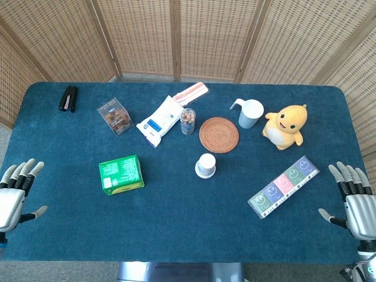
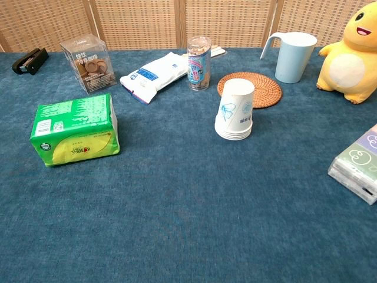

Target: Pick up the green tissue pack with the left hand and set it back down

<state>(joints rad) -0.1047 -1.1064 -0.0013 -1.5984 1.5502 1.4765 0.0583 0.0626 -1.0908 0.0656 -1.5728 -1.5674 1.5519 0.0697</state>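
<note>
— Tissue pack?
— Green tissue pack (image 1: 121,174) lies flat toward the table's (image 1: 176,229) left edge, untouched.
— Hands?
— My left hand (image 1: 14,194) and right hand (image 1: 354,200) hover at the near corners, fingers apart, holding nothing.

The bench (image 2: 177,224) wears a matt, slightly napped blue cloth, while the green tissue pack (image 2: 75,130) and the white wipes pack (image 2: 152,75) are wrapped in glossy plastic film. The coaster (image 2: 265,88) looks like woven rattan, the stacked cups (image 2: 235,110) matt paper, the cookie box (image 2: 88,63) clear hard plastic. The duck toy (image 2: 351,53) looks like soft plush, and the screen (image 1: 194,35) behind is woven cane in wooden frames.
</note>
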